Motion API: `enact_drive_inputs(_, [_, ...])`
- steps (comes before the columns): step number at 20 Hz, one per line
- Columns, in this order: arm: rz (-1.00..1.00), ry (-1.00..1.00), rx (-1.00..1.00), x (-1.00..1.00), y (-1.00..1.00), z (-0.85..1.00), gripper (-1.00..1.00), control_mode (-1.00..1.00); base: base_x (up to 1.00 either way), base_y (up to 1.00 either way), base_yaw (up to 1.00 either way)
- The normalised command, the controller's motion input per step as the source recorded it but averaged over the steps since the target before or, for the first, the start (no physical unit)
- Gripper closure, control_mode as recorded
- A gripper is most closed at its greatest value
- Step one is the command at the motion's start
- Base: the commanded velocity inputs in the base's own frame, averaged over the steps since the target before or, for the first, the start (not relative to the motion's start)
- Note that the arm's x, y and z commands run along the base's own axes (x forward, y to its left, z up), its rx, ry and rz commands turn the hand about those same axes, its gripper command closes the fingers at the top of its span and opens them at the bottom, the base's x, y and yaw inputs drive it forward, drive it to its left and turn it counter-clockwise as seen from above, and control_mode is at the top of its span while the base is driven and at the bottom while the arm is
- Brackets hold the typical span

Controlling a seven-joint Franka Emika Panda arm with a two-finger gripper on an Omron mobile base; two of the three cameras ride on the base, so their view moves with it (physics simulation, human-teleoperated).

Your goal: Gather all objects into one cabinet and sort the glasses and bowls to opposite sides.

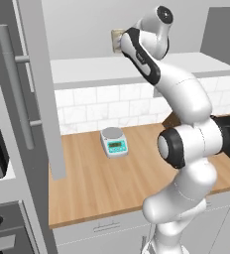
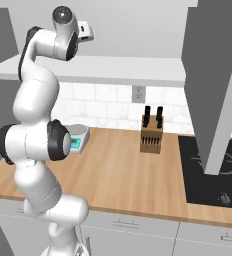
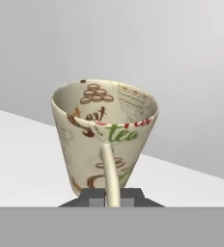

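Closest to the hand camera, the pincer [image 3: 113, 197] was shut on the loop handle of the mug [image 3: 104, 132], the thin cream handle running down between the two dark tips. That mug was held upright above the white shelf [image 3: 22, 159] of the cabinet, its open mouth showing brown and green print inside, with the grey back wall behind it. From the left base camera the mug [image 1: 116, 40] showed as a small cream shape just past the arm's wrist, above the shelf's front edge [image 1: 97, 69]. An open grey door [image 1: 37, 84] with a long bar handle [image 1: 15, 84] hung at the left. Below, on the bench [image 1: 102, 183], a scale [image 1: 113, 142] sat near the tiled back wall. From the right base camera a knife block [image 2: 152, 131] stood near the back edge of the bench, beside the black hob [image 2: 213, 170].
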Motion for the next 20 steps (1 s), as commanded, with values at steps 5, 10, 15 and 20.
enact_drive_inputs(5, [0.0, 0.01, 0.0, -1.0, 0.01, 0.13, 1.0, -1.0, 0.0, 0.0, 0.0])
enact_drive_inputs(10, [0.0, 0.02, -0.12, -1.0, -0.04, -0.06, 1.0, -1.0, 0.0, 0.0, 0.0])
enact_drive_inputs(15, [0.0, 0.01, 0.0, -0.82, 0.0, 0.0, 1.0, -1.0, 0.0, 0.0, 0.0])
enact_drive_inputs(20, [0.0, 0.0, 0.0, -0.11, 0.0, 0.0, 1.0, -1.0, 0.0, 0.0, 0.0])
